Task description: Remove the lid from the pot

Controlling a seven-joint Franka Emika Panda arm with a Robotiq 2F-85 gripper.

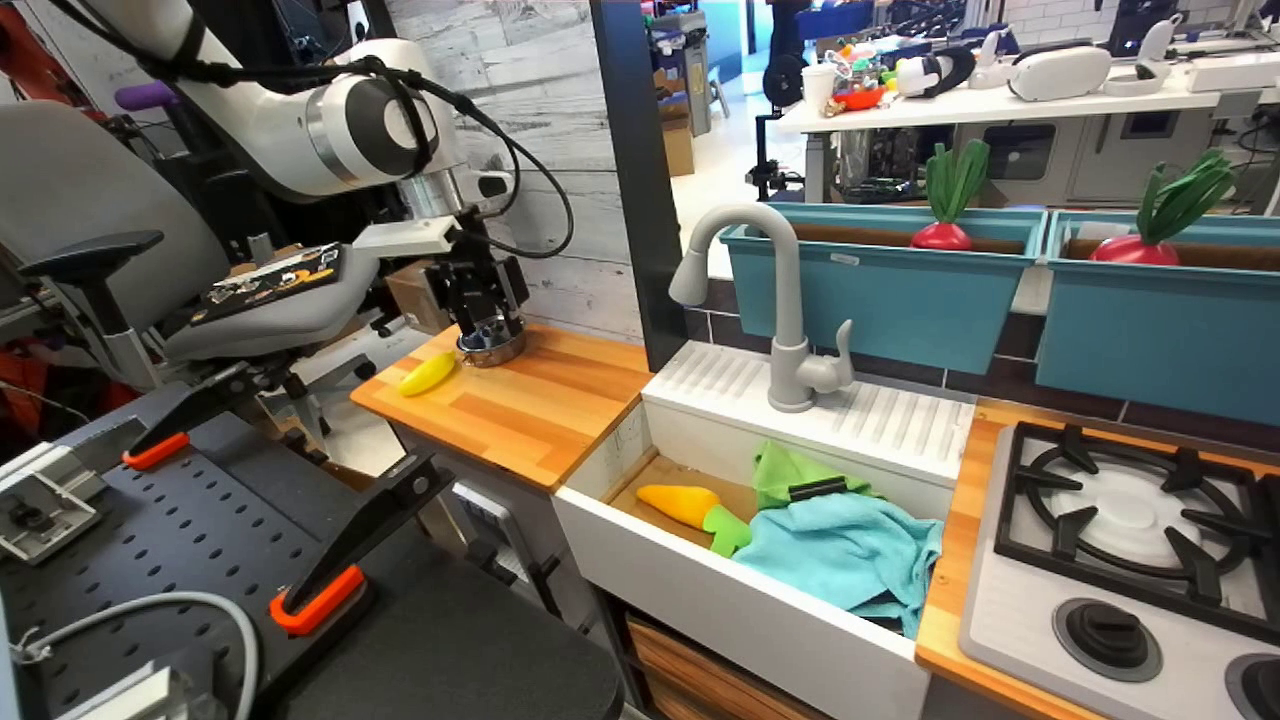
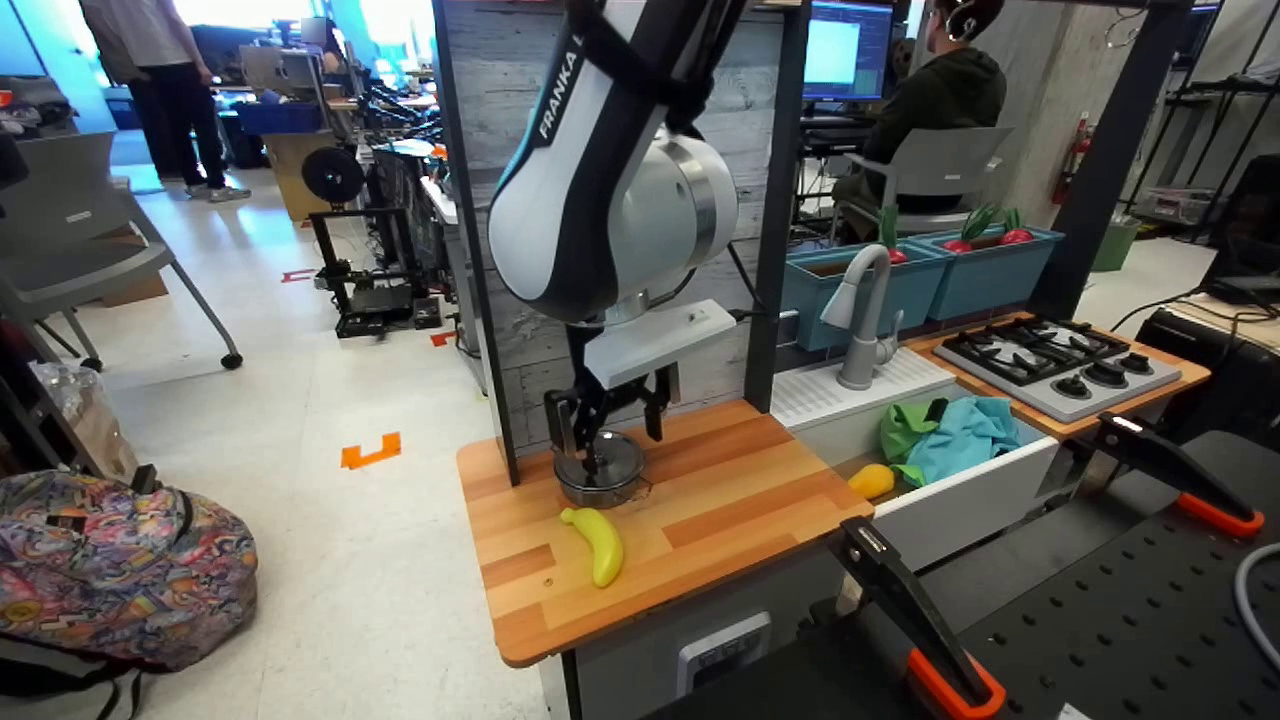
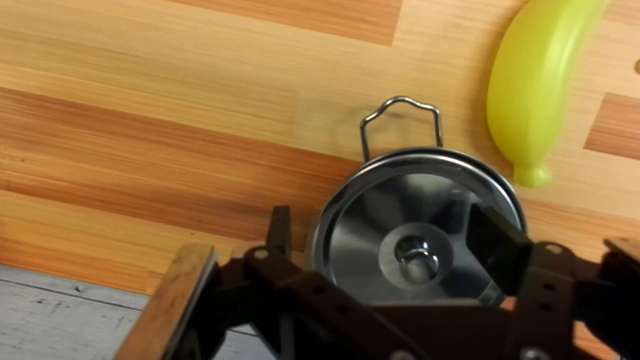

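Observation:
The pot [image 2: 600,494] is small, squat and silver, and stands on the wooden counter; it shows in both exterior views [image 1: 493,355]. A wire handle juts from its side in the wrist view [image 3: 400,100]. The round grey metal lid [image 3: 360,240] sits on the pot and covers its inside. Its shiny central knob [image 3: 419,265] stands up. My gripper [image 3: 380,222] is open above the lid, with fingers apart on both sides of the knob and not closed on it. The right finger is over the lid; the left is just outside its rim. Height above the lid is hard to tell.
A yellow banana [image 3: 530,90] lies close beside the pot on the counter [image 2: 700,470]. A grey wood-plank wall [image 2: 520,350] stands behind the pot. A white sink [image 1: 740,610] with cloths and a grey faucet [image 1: 790,330] adjoins the counter. A stove [image 1: 1010,600] is beyond.

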